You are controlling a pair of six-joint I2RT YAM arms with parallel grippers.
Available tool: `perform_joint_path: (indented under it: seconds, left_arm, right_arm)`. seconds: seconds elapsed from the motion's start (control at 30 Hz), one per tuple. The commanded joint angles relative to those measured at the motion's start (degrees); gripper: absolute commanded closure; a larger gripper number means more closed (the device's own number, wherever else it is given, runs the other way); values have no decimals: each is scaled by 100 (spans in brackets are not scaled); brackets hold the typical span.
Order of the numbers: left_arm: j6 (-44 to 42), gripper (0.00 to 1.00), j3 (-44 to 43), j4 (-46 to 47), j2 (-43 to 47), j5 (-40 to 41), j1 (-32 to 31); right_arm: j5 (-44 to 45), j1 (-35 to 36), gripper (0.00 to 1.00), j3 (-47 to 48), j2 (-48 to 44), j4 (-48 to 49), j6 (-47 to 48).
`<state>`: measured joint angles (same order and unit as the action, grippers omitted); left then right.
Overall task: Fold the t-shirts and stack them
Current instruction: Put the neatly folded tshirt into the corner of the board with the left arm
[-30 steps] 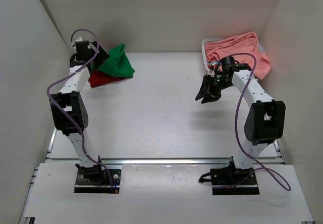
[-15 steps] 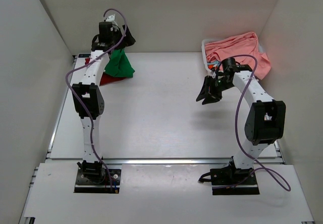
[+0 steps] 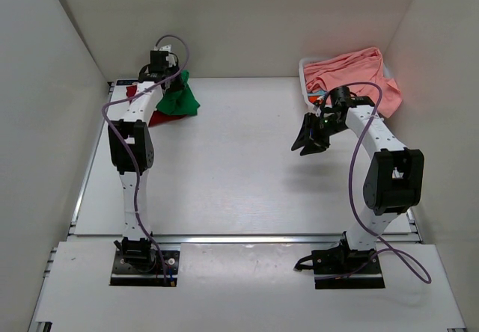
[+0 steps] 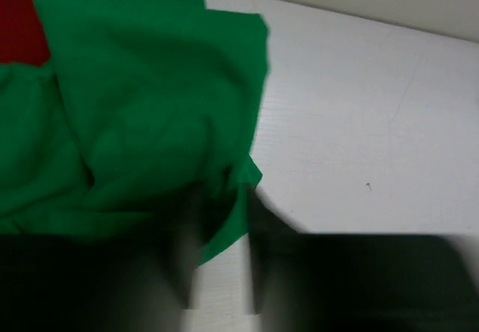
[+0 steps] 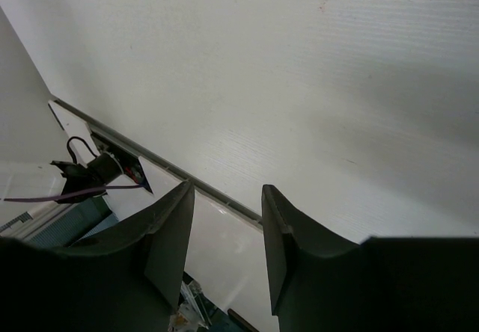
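Observation:
A bright green t-shirt (image 3: 179,99) lies crumpled at the far left of the table, on top of a dark red t-shirt (image 3: 153,117). My left gripper (image 3: 171,78) hangs over the green shirt's far edge. In the left wrist view the green t-shirt (image 4: 150,85) fills the upper left, with the red t-shirt (image 4: 19,25) behind it. The left gripper (image 4: 221,197) is blurred; a green corner lies between its fingers and a narrow gap shows. A salmon pink t-shirt (image 3: 352,70) is heaped at the far right. My right gripper (image 3: 305,141) hovers open and empty (image 5: 226,190).
The pink shirt sits in a white basket (image 3: 303,69) against the right wall. White walls close in the table on the left, back and right. A metal rail (image 3: 247,238) runs along the near edge, also seen in the right wrist view (image 5: 187,176).
The left arm swung up from the far left corner, moved right, then dropped onto the green shirt's edge. Its fingers have drawn closer together. The right arm has stayed still.

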<state>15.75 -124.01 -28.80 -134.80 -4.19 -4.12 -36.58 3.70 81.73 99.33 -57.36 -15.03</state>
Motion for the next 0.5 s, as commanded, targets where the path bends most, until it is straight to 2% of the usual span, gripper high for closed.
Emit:
perform_joint_path:
  seconds: [0.0,0.03,0.07,0.33,0.47]
  left_arm:
    - [-81,81,297,-126,217,408,78]
    - [-11,94,376,-144,287,645,95]
    - [-45,99,490,-179,331,682,130]
    - [60,100,1536,409,1165,1226,403]
    - [209,100,1573,516,1457,1263,403]
  right_arm:
    - [-113,-45,61,18,-177,67,0]
    - [-113,-45,62,27,-160,85,0]
    - [-148,-10,62,27,-168,68,0]
    - [-201,7,61,44,-98,76,26]
    - [-192,8,62,36,-80,50,17]
